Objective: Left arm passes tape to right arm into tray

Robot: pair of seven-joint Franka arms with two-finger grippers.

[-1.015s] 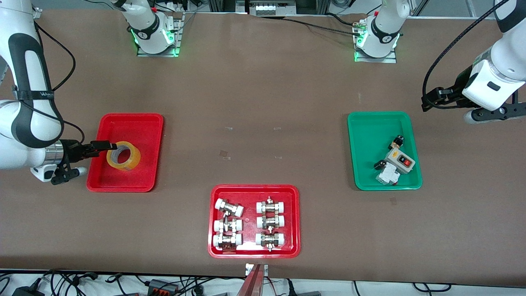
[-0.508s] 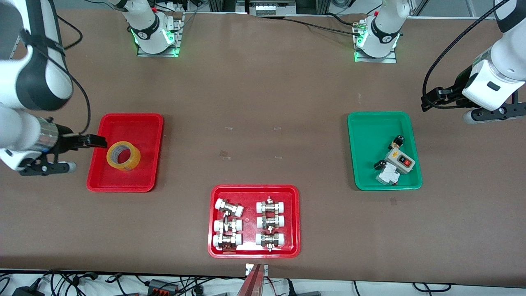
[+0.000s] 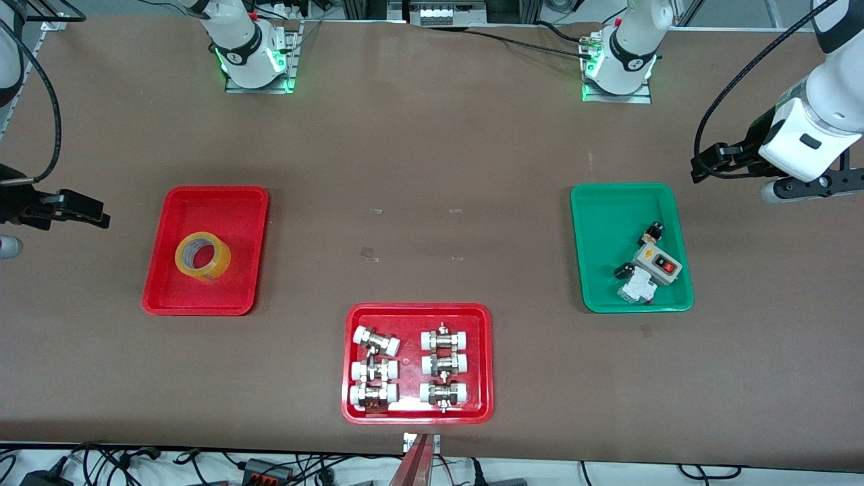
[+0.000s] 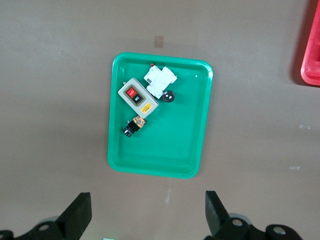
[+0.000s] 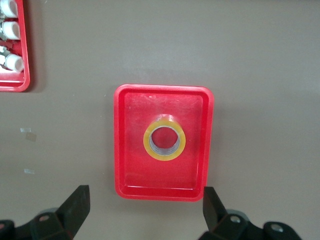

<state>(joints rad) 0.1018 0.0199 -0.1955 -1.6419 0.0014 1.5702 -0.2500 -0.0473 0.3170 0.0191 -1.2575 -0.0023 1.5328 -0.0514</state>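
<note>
Although the task names a handover, we find the tape already lying flat in the tray, in the left-middle of the front frame, hole facing up, so its axis stands vertical. It rests on the tray floor a little nearer the front camera than the tray's centre, apart from all four walls.

We note the right gripper at the left edge of the front frame, over bare table beside the tray toward the right arm's end. Its fingers stand wide apart and hold nothing. In the right wrist view the tape sits centred between the two fingertips but well clear of them, with the tray rim also inside that span.

We find the left gripper at the right edge of the front frame, waiting over bare table beside the green tray. Its fingers are likewise spread wide and empty.

We judge the right gripper much the nearer to the tape; the left is well apart from it, across the full width of the table. We judge the placement complete, with no further grasp called for. Should the tape need lifting again, its upright axis would favour a downward approach across the wall of the roll.
</note>
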